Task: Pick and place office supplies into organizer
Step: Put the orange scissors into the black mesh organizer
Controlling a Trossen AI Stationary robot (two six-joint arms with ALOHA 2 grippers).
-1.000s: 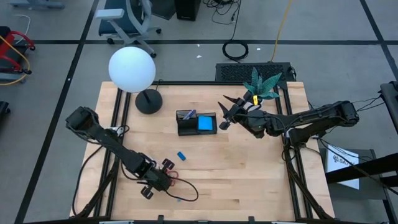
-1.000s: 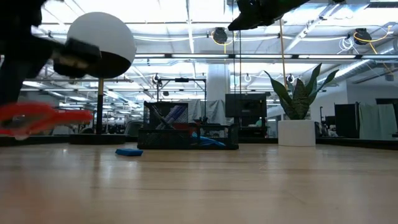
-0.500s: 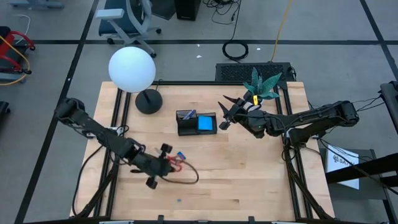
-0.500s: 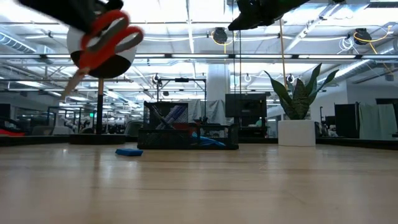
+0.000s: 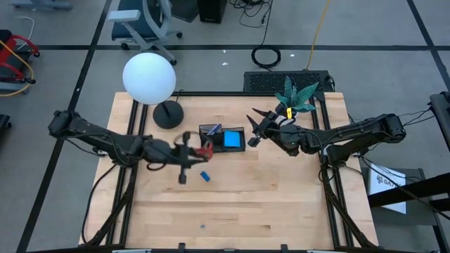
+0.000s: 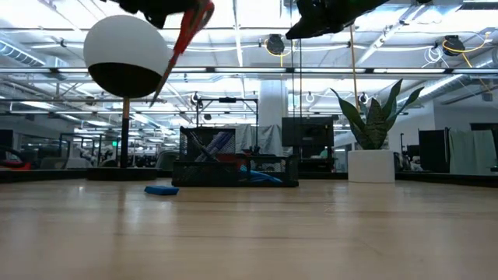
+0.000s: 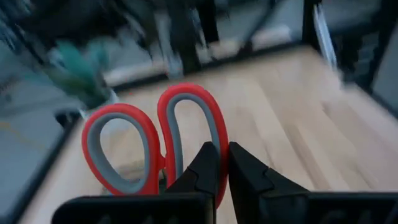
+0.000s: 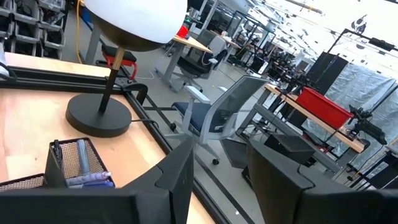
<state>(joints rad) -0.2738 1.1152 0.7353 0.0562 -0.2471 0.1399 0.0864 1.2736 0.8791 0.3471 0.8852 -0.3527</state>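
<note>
My left gripper [image 5: 194, 154] is over the table's middle, just left of the black organizer [image 5: 222, 139], and is shut on the red-handled scissors [image 5: 206, 150]. In the low view the scissors [image 6: 185, 37] are high above the table. The bright blue note pad [image 5: 233, 139] lies in the organizer's lower section, and pens [image 5: 211, 130] stand in the taller one. A tiny blue eraser [image 5: 205, 176] rests flat on the wood near the left gripper. My right gripper [image 5: 252, 131] hovers open just right of the organizer. My left gripper pinches one red handle loop [image 7: 217, 124] of the scissors between its two fingers [image 7: 204, 171]. It comes about level from the table's left. The scissors are lifted clear, and in the low view the blades [image 6: 159, 89] slant downward below the handles.
A lamp with a white globe [image 5: 149, 77] and a round black base [image 5: 167, 114] stands far-left of the organizer. A potted plant [image 5: 296, 95] sits at the far right corner. A small blue speck [image 5: 202, 226] lies near the near edge. Bare wood lies right of the eraser.
My left gripper has risen from near the table's near edge and swung toward the far side and the organizer, carrying the scissors. The scissors went from table height to well above it and turned, so the blades now slant downward. The right arm kept still.
</note>
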